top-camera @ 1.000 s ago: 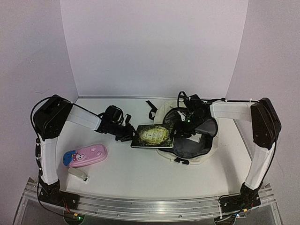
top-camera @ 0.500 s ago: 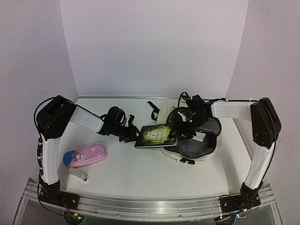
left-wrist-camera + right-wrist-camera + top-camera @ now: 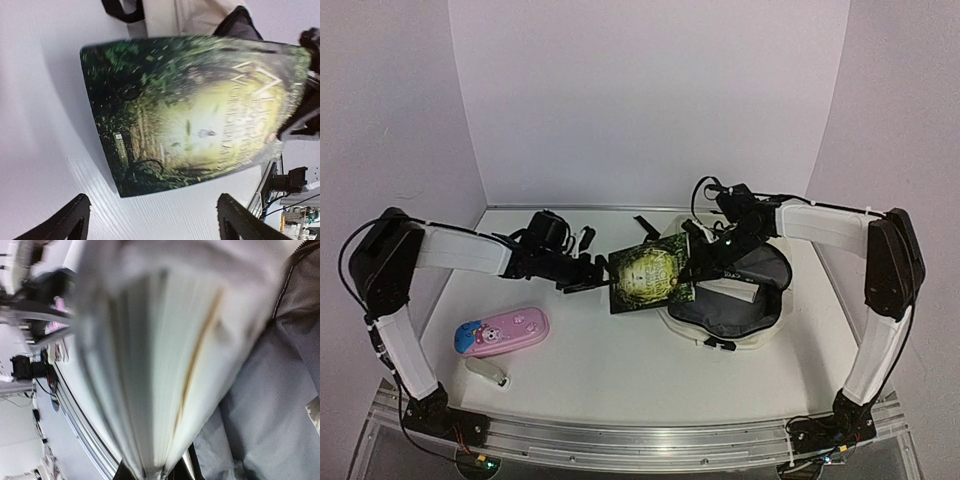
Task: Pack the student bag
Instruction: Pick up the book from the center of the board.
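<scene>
The bag is laid open on the right half of the tabletop, with its grey lining exposed. A book with a green and yellow cover is gripped at its right edge by the right fingers and held tilted over the bag's left rim. The left fingers are spread wide just beside the book's left edge.

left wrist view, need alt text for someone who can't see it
A book with a blurred green-and-yellow forest cover fills most of the frame, over the white table. The left pincer is open, its two dark fingertips wide apart at the bottom, clear of the book. The cream student bag shows at the top edge.
</scene>
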Robot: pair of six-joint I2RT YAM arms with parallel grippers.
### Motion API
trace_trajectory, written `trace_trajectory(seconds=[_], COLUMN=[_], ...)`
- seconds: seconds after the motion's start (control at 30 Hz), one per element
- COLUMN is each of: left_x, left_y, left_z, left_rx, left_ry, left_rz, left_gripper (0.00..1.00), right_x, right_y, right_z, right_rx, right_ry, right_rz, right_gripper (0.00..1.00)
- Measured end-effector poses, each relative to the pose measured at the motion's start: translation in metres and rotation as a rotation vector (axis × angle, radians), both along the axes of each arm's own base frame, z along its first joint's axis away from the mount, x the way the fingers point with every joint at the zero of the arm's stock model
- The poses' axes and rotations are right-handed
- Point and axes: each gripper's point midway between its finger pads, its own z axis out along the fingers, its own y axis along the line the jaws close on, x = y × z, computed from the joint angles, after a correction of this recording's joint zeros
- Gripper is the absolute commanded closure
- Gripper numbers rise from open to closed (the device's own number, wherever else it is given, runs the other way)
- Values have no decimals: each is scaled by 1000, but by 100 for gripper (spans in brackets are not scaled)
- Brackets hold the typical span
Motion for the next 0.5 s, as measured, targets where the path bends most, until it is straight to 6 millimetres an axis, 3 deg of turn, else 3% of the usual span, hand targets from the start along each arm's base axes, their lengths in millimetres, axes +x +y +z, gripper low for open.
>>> trace_trajectory(seconds=[0.07, 0.23, 0.33, 0.5], left_x=[-9, -33, -48, -68], left_y=[9, 25, 29, 31], left_z=[32, 115, 134, 131], left_rx=[3, -22, -15, 10], left_ry=[-74, -269, -316, -294], left_rz=[-24, -101, -164, -265], left_gripper=[1, 0, 1, 9], right_x=[-5, -25, -38, -73], right_y=[-4, -13, -15, -6], right_z=[3, 15, 25, 44], right_rx=[-16, -36, -45, -62], right_ry=[-15, -39, -57, -106], right_rz=[48, 192, 288, 495], right_gripper=[100, 100, 100, 100])
